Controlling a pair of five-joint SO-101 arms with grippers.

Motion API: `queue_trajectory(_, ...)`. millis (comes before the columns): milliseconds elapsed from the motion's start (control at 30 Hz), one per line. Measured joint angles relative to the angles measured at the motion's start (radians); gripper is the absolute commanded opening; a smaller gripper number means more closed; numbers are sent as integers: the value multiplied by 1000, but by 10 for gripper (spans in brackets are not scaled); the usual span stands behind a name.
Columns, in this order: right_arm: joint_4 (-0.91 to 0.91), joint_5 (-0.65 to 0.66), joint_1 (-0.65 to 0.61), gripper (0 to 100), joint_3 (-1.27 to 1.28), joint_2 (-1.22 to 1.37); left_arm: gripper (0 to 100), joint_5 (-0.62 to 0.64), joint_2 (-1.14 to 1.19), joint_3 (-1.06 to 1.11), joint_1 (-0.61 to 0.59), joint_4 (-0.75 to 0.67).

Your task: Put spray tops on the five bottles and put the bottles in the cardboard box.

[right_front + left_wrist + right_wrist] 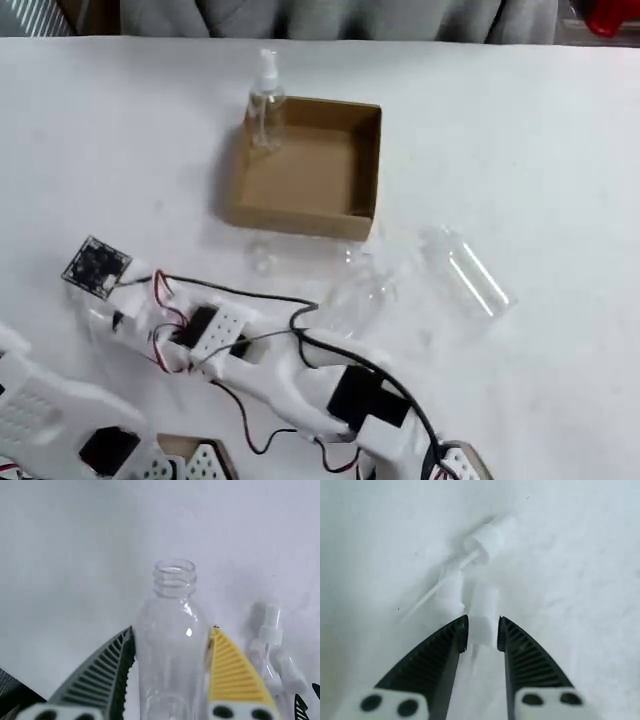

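**Jaws on a bottle and a top; one of five boxed**

Closest to us in the left wrist view, the left gripper [172, 635] has its grey and yellow jaws pressed against both sides of a clear bottle [172, 605]. We take that as a grip. Its threaded neck is bare and points away from the wrist. A few loose tops [270, 630] lie on the table just beside it.

In the right wrist view, the right gripper [482, 625] has its black jaws closed on a white top [485, 602]. Just beyond it lies a spare top [487, 537], its thin tube trailing across the white table [580, 580].

From above, going left to right, both arms [250, 350] cross the near edge, and we cannot say which is which. Behind them sits the box [300, 215], with one capped bottle [266, 105] upright in its far left corner. Near the box's front wall, faint against the table, is a clear bottle that we take to be a loose one. Further right, an uncapped bottle [468, 272] lies on its side, well apart from the box.

We judge the task to be early: one bottle is finished and boxed. The second is in hand with a top ready for it, so the next step is to bring that top to the neck. After that the bottle goes in the box, the lying one needs the same, and the other two follow.
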Motion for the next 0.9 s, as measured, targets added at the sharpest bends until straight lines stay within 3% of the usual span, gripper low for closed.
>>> queue_trajectory(133,0,0,-2,187,-5,11,20,-2,0,0,0,0)
queue_trajectory(433,32,-2,-25,173,-126,158,20,-2,0,0,0,0)
queue_trajectory(767,232,-2,-21,18,-305,249,20,-2,0,0,0,0)
queue_trajectory(900,258,0,-9,16,-311,249,20,-2,0,0,11,0)
